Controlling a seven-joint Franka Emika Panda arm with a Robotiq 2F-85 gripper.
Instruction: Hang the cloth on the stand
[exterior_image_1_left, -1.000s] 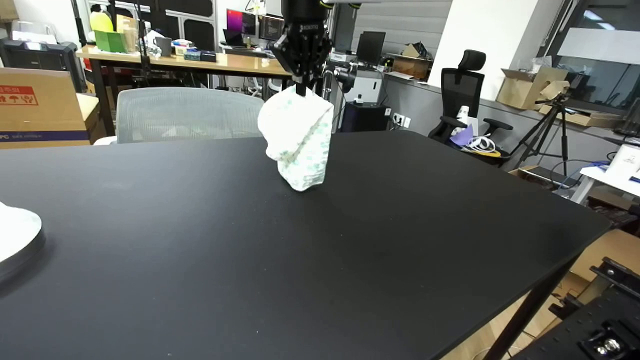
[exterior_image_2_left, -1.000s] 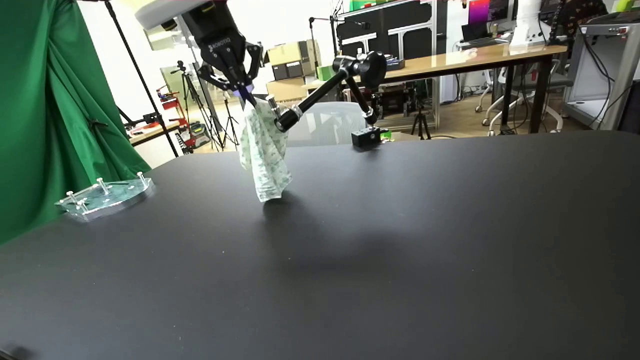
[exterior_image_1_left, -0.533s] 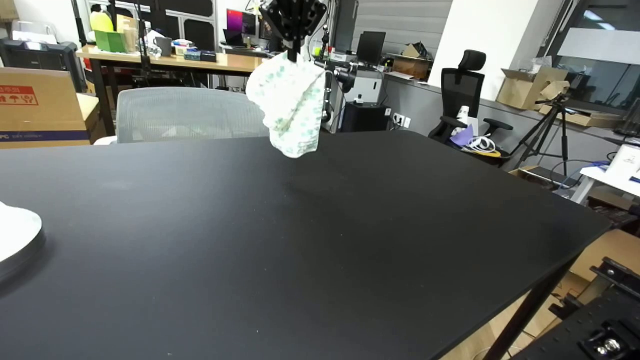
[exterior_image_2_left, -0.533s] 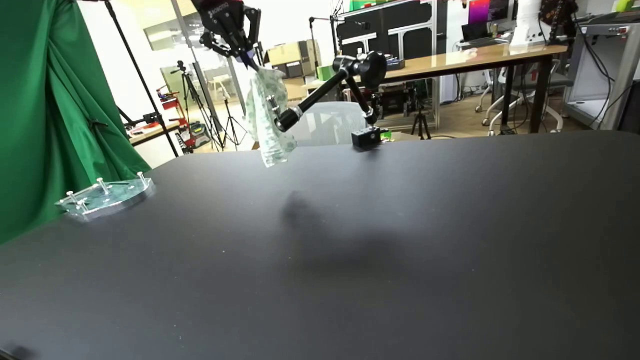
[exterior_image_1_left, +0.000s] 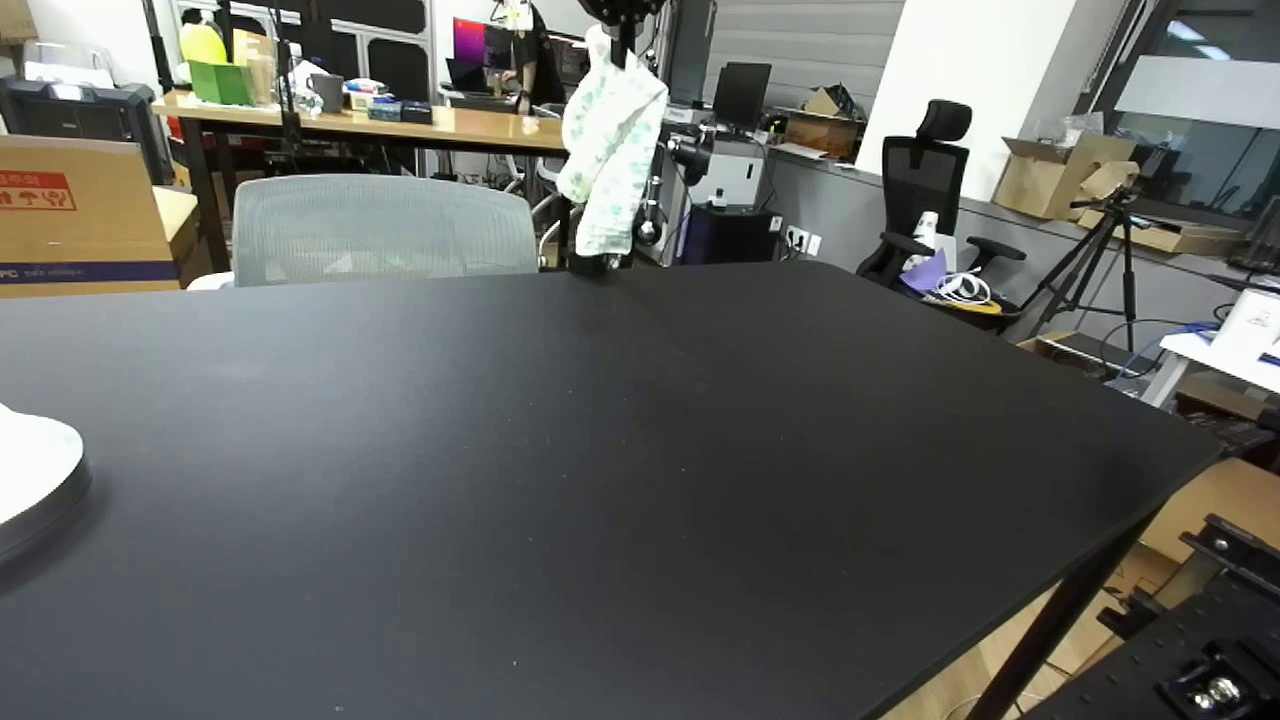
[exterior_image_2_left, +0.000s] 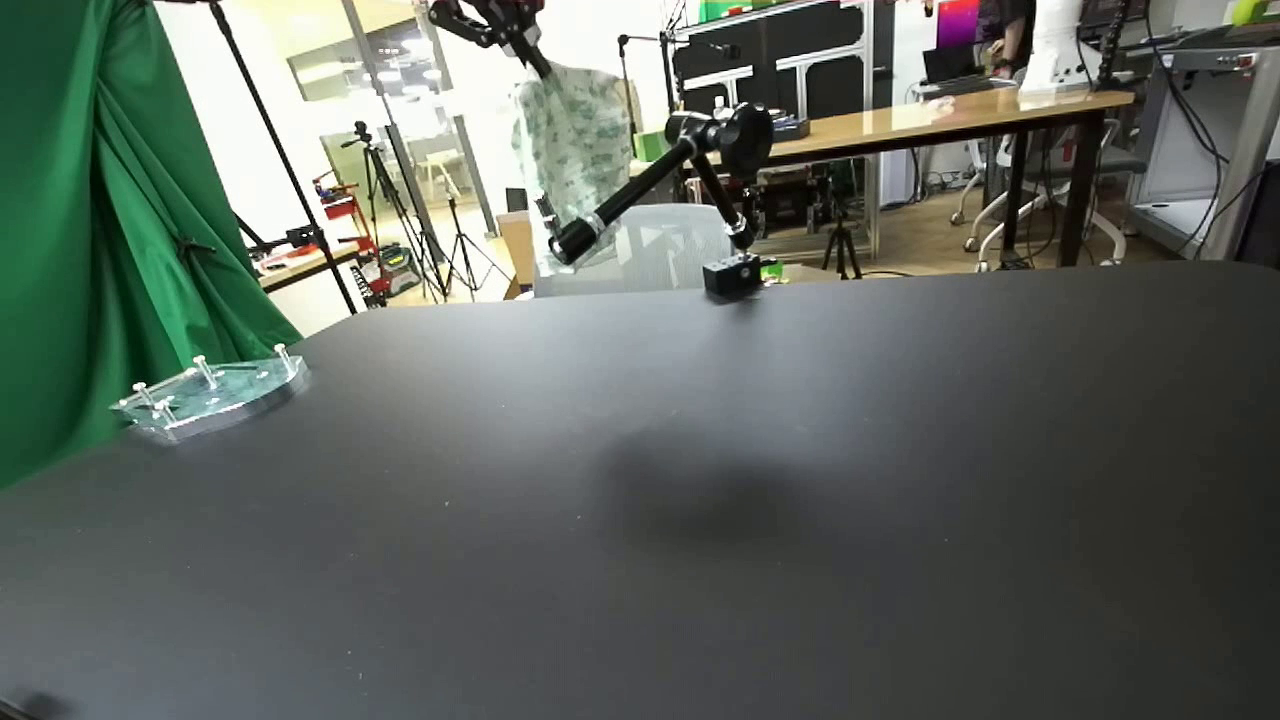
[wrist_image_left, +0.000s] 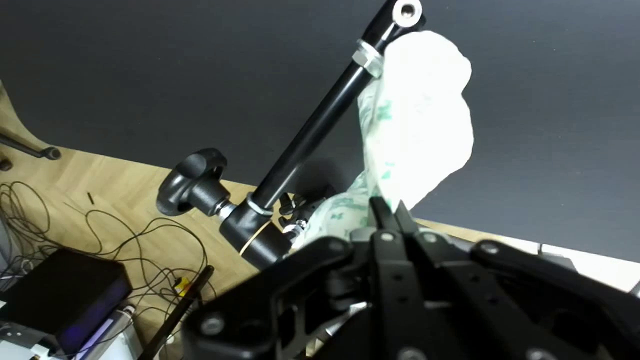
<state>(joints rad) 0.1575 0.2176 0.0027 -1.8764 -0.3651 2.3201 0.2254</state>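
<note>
The white cloth (exterior_image_1_left: 612, 150) with green print dangles from my gripper (wrist_image_left: 392, 209), whose fingers are pinched together on its upper part. In both exterior views it hangs in the air near the far table edge, its lower end off the tabletop. The stand (exterior_image_2_left: 655, 190) is a black jointed arm with a knob and a small block base at that edge. Its low tip crosses in front of the cloth (exterior_image_2_left: 575, 130) in an exterior view. From the wrist, the cloth (wrist_image_left: 420, 120) lies right beside the tip of the stand (wrist_image_left: 320, 120), overlapping it; contact I cannot tell.
A clear plate with upright bolts (exterior_image_2_left: 210, 395) lies at the side of the dark table (exterior_image_2_left: 700, 560). A white disc-like thing (exterior_image_1_left: 35, 465) sits at the table's side. Beyond the far edge stands a grey chair (exterior_image_1_left: 385, 230); a green curtain (exterior_image_2_left: 100, 200) hangs alongside.
My gripper has risen with the cloth, lifting its lower end well off the tabletop. The cloth has also shifted sideways toward the stand. The grip on it stays the same.
</note>
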